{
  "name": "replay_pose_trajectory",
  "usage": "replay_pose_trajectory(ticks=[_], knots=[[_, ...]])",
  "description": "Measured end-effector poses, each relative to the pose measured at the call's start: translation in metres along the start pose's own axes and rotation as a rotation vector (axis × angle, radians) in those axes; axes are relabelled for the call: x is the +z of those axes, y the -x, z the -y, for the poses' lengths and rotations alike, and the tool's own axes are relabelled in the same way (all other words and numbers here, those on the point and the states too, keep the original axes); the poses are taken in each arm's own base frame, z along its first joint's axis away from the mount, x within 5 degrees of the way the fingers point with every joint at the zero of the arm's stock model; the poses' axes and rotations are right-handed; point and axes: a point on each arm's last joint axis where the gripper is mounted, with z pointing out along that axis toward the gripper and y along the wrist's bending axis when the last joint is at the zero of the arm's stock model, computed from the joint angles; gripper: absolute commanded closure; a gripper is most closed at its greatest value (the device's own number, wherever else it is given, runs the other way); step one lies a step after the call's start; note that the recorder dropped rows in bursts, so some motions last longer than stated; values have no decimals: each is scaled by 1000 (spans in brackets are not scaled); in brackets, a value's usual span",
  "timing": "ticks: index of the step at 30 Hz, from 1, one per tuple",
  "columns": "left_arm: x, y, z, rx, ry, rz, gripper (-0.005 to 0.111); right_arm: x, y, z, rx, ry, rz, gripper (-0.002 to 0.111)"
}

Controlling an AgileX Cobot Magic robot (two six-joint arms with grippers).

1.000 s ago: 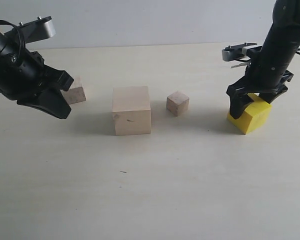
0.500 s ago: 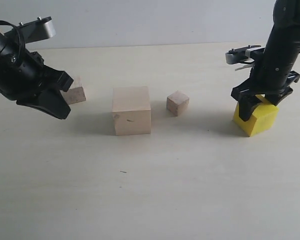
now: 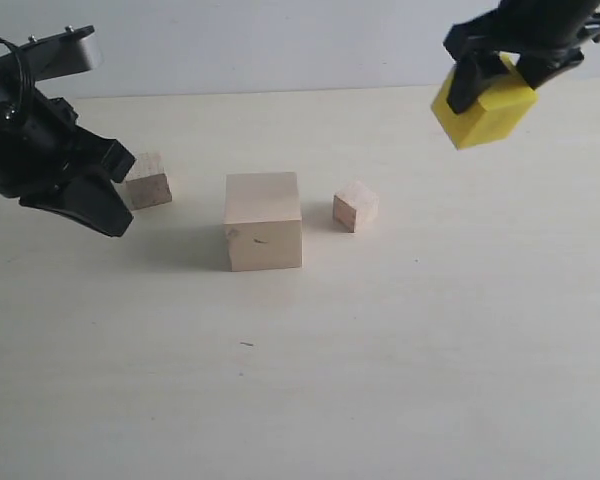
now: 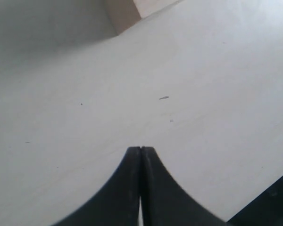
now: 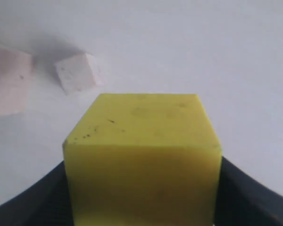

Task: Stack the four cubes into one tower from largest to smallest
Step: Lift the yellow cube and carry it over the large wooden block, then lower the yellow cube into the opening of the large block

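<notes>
right hand (image 3: 497, 82) aloft, clamping yellow cube (image 3: 483, 110)

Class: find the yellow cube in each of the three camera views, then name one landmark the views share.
Exterior view: yellow cube upper right, held off the table by the right gripper.
Left wrist view: not in it.
Right wrist view: fills the lower middle.
Shared landmark: large wooden cube: exterior centre, right wrist picture's left edge, probably the corner atop the left wrist picture.
</notes>
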Motion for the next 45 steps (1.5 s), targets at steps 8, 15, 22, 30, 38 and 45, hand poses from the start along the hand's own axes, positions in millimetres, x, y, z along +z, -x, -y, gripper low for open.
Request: replay_pose_trajectory(ticks=[8,15,22,30,38,45], knots=[[-13,-3,5,3,13,36,107,-1,12,-82,-6,-54,17,108],[-18,-5,6,-11,25,47,107,6,5,-137,10,-25,-2,108],[-20,-7,7,-26,25,43,107,24,4,-150,141,0,-50,108],[-29,-9,11,-22,28,74,107,47,20,-153,165,13,-68,108],[-33,-10,12,-24,30,89,107,63,34,-182,127,31,-44,108],[-33,-9,12,-26,31,91,107,77,38,-192,189,43,-58,108]])
